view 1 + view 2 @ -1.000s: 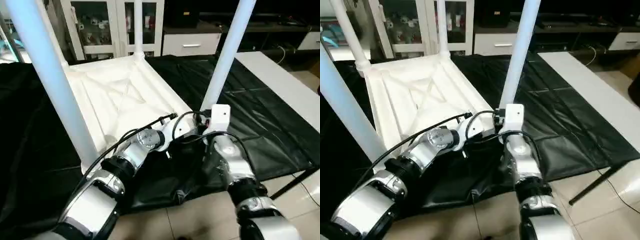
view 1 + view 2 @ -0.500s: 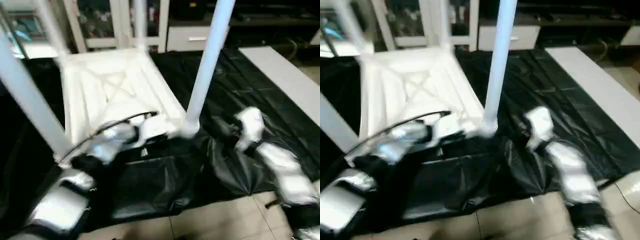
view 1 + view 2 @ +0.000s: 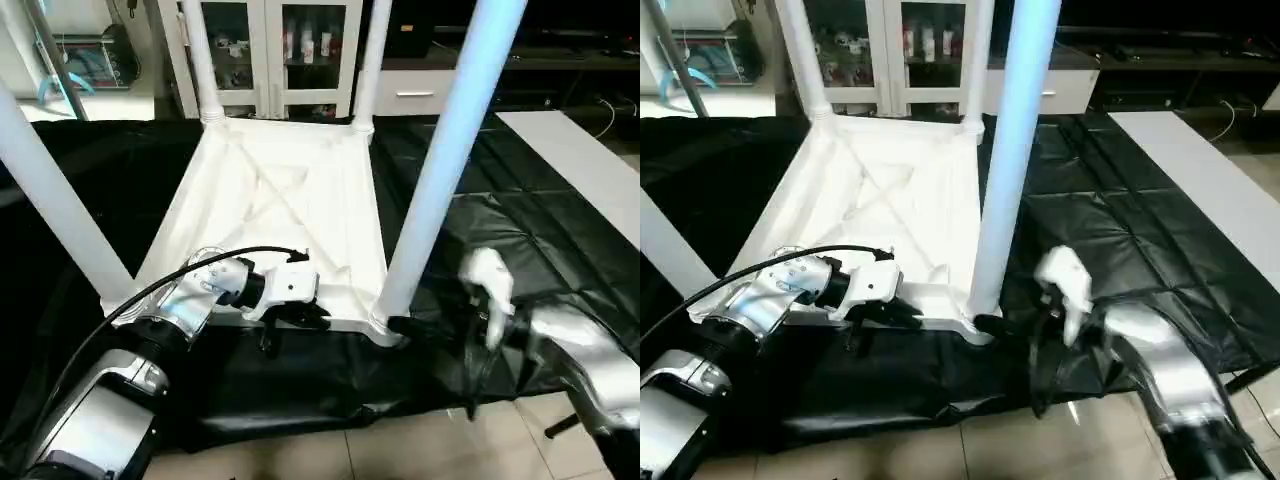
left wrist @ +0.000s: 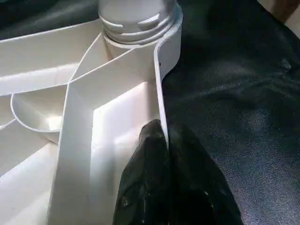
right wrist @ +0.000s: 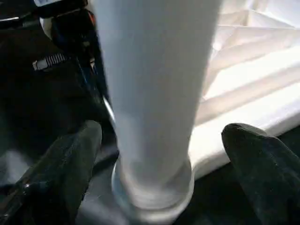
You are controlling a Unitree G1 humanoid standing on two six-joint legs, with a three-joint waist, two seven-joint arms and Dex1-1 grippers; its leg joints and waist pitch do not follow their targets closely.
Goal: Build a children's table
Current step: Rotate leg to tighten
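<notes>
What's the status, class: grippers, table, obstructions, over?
Left gripper shut on tabletop rim. Right gripper open, fingers either side of the near-right leg. Four legs upright in sockets. Nothing in the way.

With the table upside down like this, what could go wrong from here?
The left gripper pinches only the thin tabletop rim; a pull might flex it or slip off. The right gripper stands open around the near leg, so any sideways arm motion could knock that leg in its socket.
</notes>
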